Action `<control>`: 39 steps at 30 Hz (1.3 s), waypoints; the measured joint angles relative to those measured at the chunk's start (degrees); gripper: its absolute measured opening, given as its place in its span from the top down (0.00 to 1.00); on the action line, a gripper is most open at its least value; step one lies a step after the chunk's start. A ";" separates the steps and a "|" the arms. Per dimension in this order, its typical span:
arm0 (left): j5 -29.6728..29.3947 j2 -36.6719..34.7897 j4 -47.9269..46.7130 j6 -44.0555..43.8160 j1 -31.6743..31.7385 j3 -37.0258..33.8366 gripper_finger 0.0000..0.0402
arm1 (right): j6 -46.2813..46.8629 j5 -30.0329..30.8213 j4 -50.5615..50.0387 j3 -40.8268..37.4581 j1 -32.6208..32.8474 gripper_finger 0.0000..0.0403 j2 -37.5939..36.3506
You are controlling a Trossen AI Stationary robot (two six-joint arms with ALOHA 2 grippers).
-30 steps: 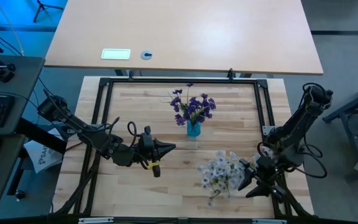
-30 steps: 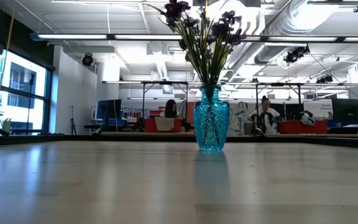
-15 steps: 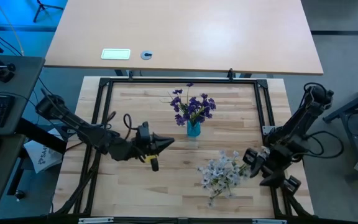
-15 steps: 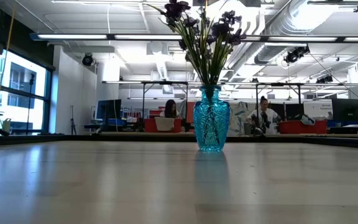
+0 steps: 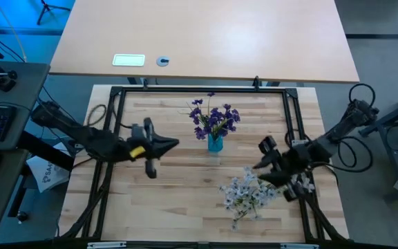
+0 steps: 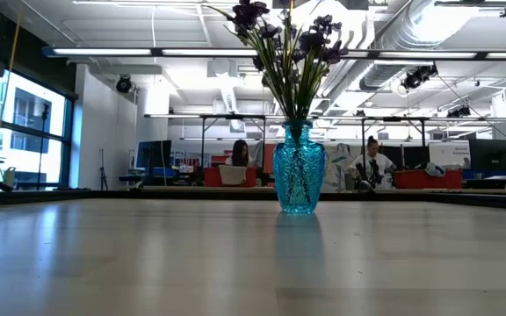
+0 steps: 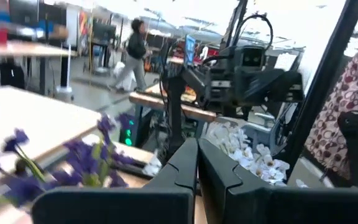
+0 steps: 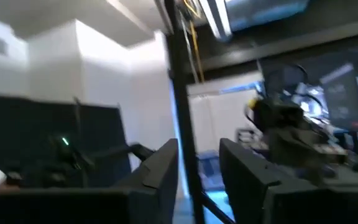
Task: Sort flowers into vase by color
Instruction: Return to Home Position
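Note:
A blue glass vase stands mid-table on its base and holds dark purple flowers, their stems stuck in its mouth; both also show in the low view, the vase below the blooms. Pale white-lavender flowers lie in a bunch on the table, right of centre toward the near edge. My left gripper is shut and empty, raised left of the vase and pointing at it. My right gripper hovers open and empty just right of the white bunch.
A black frame runs along the table's far edge and sides. Beyond it stands a second light table with a small card and a disc on it. People sit at desks in the room behind.
Both grippers have risen. My left gripper has drawn back toward the table's left and far side, still shut. My right gripper has swung from the near right corner toward the far edge and the table's middle and has rolled about its own axis. The white bunch has stayed put.

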 joint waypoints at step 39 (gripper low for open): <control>12.97 -19.64 13.85 -5.19 17.46 -35.89 1.00 | 17.54 -19.86 -38.84 -19.46 -35.88 1.00 -29.60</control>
